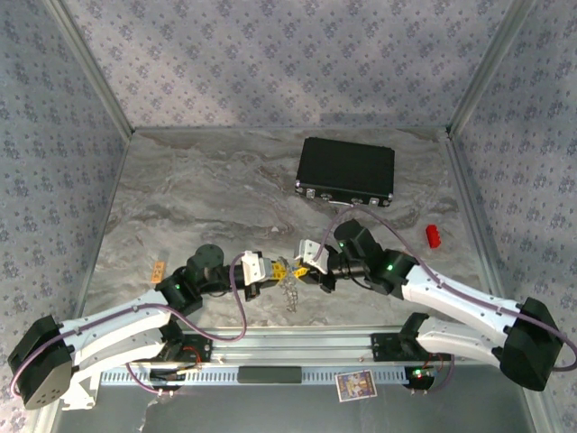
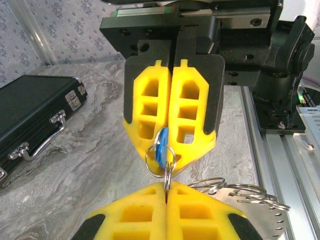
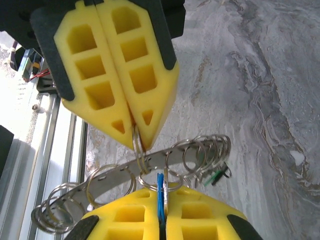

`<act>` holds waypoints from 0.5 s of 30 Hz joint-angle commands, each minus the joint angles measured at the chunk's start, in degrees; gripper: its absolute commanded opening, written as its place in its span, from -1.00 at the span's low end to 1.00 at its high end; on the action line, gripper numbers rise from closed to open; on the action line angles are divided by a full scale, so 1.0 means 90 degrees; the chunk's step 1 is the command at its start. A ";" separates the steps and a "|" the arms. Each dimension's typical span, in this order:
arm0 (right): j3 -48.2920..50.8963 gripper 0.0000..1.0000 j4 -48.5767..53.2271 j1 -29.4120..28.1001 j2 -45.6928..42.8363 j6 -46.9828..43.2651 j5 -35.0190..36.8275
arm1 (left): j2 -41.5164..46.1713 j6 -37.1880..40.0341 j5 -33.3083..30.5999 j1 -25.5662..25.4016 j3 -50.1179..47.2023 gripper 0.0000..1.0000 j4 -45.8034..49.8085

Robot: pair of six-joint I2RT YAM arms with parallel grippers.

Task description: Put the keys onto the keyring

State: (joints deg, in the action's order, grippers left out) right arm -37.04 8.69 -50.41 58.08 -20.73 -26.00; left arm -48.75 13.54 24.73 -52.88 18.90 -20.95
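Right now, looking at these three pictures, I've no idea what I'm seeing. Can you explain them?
Two robot arms are bolted at a grey marbled table's near edge. One picture looks down from above; the other two come from cameras on the wrists, so yellow fingers look huge. The left gripper pinches a small ring of the silver metal keyring, a curved band strung with rings. The right gripper is shut on the blue-headed key. A green-headed key sits by the band's rings. A black rectangular case lies at the back.
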 commanded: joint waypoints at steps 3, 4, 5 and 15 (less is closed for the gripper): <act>-0.0306 -0.83 0.0533 -0.0044 -0.0324 -0.0278 0.0297 | 0.0012 0.0101 -0.0044 -0.0013 0.0150 -1.00 0.0042; -0.0323 -0.83 0.0607 -0.0045 -0.0345 -0.0313 0.0348 | -0.0013 0.0107 -0.0055 -0.0013 0.0179 -1.00 0.0099; -0.0328 -0.83 0.0675 -0.0035 -0.0357 -0.0343 0.0368 | -0.0038 0.0114 -0.0042 -0.0015 0.0200 -1.00 0.0127; -0.0599 -0.86 0.1030 -0.0055 -0.0362 -0.0484 0.0633 | 0.0070 -0.0007 -0.0436 -0.0014 0.0165 -0.11 -0.0112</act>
State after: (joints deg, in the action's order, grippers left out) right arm -39.46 16.19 -50.83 55.75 -23.77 -21.58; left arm -49.47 13.65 22.70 -52.95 19.27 -20.40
